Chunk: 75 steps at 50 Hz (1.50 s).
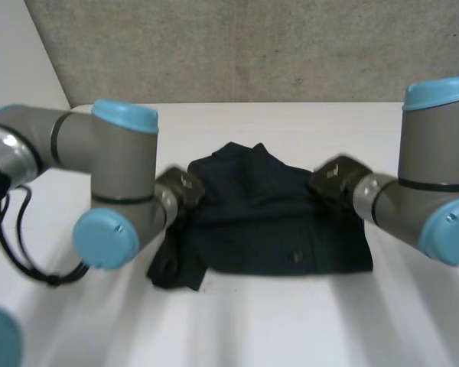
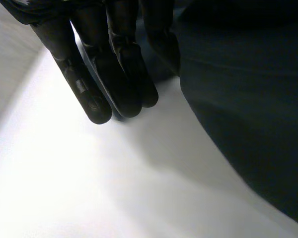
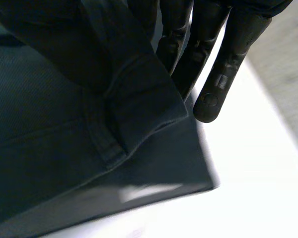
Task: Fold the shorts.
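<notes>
As seen from the head camera, finds the dark shorts (image 1: pixel 275 222) at the middle of the white table (image 1: pixel 291 321), mostly flat, bunched into a lump at the near corner on the side of the left hand (image 1: pixel 182 188). Puts that hand at the shorts' left edge and the right hand (image 1: pixel 334 177) at the right edge, presumably so as to work both sides together.

Shows, at the left wrist, straight fingers (image 2: pixel 92 91) packed close together, tips just over bare table beside the cloth edge, gripping that edge. Looks poised to slip under that edge or catch it.

Shows, at the right wrist, straight fingers (image 3: pixel 223 69) behind a raised fold (image 3: pixel 144 104) with a stitched hem, standing clear of the layer beneath. Hides the thumb behind cloth, so probably a pinch against it rather than cloth merely draped. Makes sense as a hold: leaves the edge free to be carried across the middle.

Calls next for keeping the matching grip on the left, or risks dragging the whole garment sideways instead of creasing it
</notes>
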Available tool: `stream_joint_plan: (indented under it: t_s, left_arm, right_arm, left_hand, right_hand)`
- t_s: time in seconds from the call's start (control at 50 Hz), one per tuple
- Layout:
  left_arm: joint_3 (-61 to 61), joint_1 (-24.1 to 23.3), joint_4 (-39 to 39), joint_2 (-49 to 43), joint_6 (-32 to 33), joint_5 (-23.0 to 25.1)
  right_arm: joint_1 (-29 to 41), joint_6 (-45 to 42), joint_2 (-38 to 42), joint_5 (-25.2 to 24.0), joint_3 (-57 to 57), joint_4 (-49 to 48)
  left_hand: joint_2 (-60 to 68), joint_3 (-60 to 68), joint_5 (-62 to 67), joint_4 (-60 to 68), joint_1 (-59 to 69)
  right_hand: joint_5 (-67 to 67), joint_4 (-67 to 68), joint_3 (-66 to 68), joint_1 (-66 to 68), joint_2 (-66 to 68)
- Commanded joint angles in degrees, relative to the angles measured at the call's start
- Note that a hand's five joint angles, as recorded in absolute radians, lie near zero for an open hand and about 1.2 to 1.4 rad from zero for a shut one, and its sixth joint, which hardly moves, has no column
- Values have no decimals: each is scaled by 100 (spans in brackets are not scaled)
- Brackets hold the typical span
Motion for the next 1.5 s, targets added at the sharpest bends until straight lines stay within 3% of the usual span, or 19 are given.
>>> stream_joint_plan:
  t_s: [0.02, 0.06, 0.08, 0.16, 0.24, 0.38, 0.54, 0.7, 0.82, 0.84, 0.94, 1.02, 1.14, 1.3, 1.5]
  left_arm:
    - [2293, 23, 1795, -375, 834, -293]
    - [2390, -3, 2595, -261, 834, -285]
    - [2321, -20, 3425, 35, 834, -276]
    - [1577, 41, 5168, 1063, 694, -224]
    - [584, 84, 5885, 1671, 300, -100]
    - [-990, 374, 5465, 2112, -290, -91]
    - [-2721, 463, 5236, 2139, -476, 14]
    - [-3787, 612, 5262, 1438, -502, 558]
    - [-4227, 603, 5043, 1119, -432, 629]
    - [-4297, 612, 4990, 1128, -432, 638]
    - [-4535, 638, 4534, 1504, -467, 621]
    - [-4640, 778, 4296, 1813, -519, 568]
    - [-4694, 1007, 4260, 1954, -686, 445]
    - [-4772, 1254, 4225, 1902, -1354, 339]
    - [-5089, 1210, 3970, 2130, -1434, 445]
  right_arm:
    - [16, 46, 11, 253, -1255, -2180]
    - [25, 81, -190, 261, -1370, -2909]
    - [25, 142, -444, 262, -1353, -3687]
    - [7, 335, -963, 288, -1038, -5622]
    - [34, 371, -1193, 297, -747, -5999]
    - [165, 520, -1141, 270, -396, -4736]
    - [305, 556, -614, 235, 403, -3574]
    - [464, 547, 168, 235, 1238, -3300]
    - [447, 582, 283, 235, 1582, -3177]
    - [429, 582, 266, 235, 1635, -3125]
    - [412, 591, -14, 218, 2056, -2756]
    - [394, 582, -314, 95, 2461, -2702]
    - [227, 704, -701, -274, 2953, -2711]
    - [51, 1548, -1114, -722, 3314, -2693]
    - [34, 1804, -1123, -890, 3367, -2711]
  left_hand:
    - [1137, 1169, 1346, 1128, 1549]
    - [1137, 1169, 1346, 1128, 1549]
    - [1137, 1169, 1346, 1128, 1549]
    - [1137, 1169, 1346, 1128, 1549]
    - [1137, 1169, 1346, 1128, 1549]
    - [1137, 1169, 1346, 1128, 1549]
    - [1137, 1169, 1346, 1128, 1549]
    - [1137, 1169, 1346, 1128, 1549]
    - [1137, 1169, 1346, 1128, 1549]
    - [1006, 1038, 1215, 997, 1418]
    - [-2854, -2821, -2644, -2863, -2441]
    - [-3822, -3790, -3613, -3831, -3410]
    - [-3756, -3723, -3546, -3765, -3343]
    - [-3588, -3556, -3379, -3598, -3176]
    - [-1756, -1724, -1547, -1766, -1344]
  right_hand:
    - [1492, 1186, 1223, 2524, 1304]
    - [1492, 1186, 1223, 2524, 1304]
    - [1492, 1186, 1223, 2524, 1304]
    - [1492, 1186, 1223, 2524, 1304]
    - [1492, 1186, 1223, 2524, 1304]
    - [1492, 1186, 1223, 2524, 1304]
    - [1492, 1186, 1223, 2524, 1304]
    - [1492, 1186, 1223, 2524, 1304]
    - [1492, 1186, 1223, 2524, 1304]
    - [1492, 1186, 1223, 2524, 1304]
    - [1492, 1186, 1223, 2524, 1304]
    - [1492, 1186, 1223, 2524, 1304]
    - [1492, 1186, 1223, 2524, 1304]
    - [1492, 1186, 1223, 2524, 1304]
    - [1492, 1186, 1223, 2524, 1304]
